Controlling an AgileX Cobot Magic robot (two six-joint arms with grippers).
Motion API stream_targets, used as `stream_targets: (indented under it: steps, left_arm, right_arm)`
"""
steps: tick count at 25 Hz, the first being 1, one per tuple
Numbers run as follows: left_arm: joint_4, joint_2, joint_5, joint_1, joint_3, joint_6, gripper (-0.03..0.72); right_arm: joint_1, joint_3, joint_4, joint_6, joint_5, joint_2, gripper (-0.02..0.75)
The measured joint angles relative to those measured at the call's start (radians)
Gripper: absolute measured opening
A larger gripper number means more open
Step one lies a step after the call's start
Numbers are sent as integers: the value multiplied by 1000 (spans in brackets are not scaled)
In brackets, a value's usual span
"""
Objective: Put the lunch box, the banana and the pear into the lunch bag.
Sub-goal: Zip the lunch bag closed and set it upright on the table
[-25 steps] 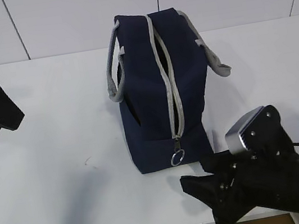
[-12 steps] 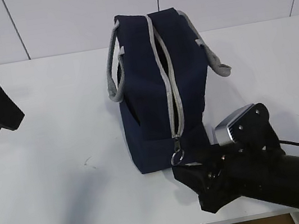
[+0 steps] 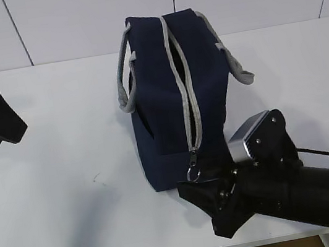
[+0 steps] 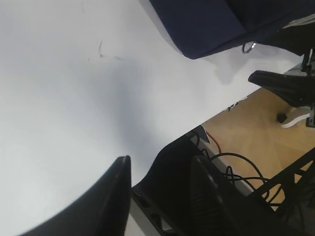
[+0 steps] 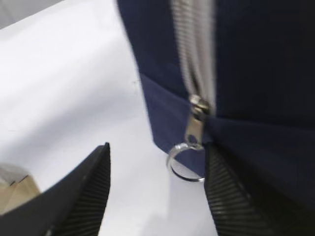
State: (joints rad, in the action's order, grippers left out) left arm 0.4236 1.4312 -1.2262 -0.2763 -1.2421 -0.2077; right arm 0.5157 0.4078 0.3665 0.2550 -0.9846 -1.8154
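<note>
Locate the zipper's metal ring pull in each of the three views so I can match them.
Exterior view: ring pull at the lunch bag's near end, just above the right pincer.
Left wrist view: ring top right, under the bag's corner.
Right wrist view: ring centre, between the open fingers.
Shared landmark: the navy bag's near bottom edge.

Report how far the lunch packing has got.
Everything looks packed: no food shows, and the navy-blue fabric lunch bag has its grey zipper open. In hand: the open right claw straddles the metal ring pull. The left claw hangs open, away from it. Closing the zipper remains.
</note>
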Motion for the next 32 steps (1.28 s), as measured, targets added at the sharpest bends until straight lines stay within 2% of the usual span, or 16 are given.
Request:
stream_targets:
  steps: [2,9,13,18,32]
  left_arm:
    - [5,0,0,0,0,0,307]
    - [11,0,0,0,0,0,307]
    - [13,0,0,0,0,0,307]
    - [16,0,0,0,0,0,307]
    - [36,0,0,0,0,0,307]
  right_arm:
    - [0,9,34,0,-3,0,468]
    - [0,13,36,0,40,0,468]
    - [0,13,-1,-1,74,0,468]
    - [0,13,-18,-1,63,0,468]
    - [0,21,28,36,50,0,468]
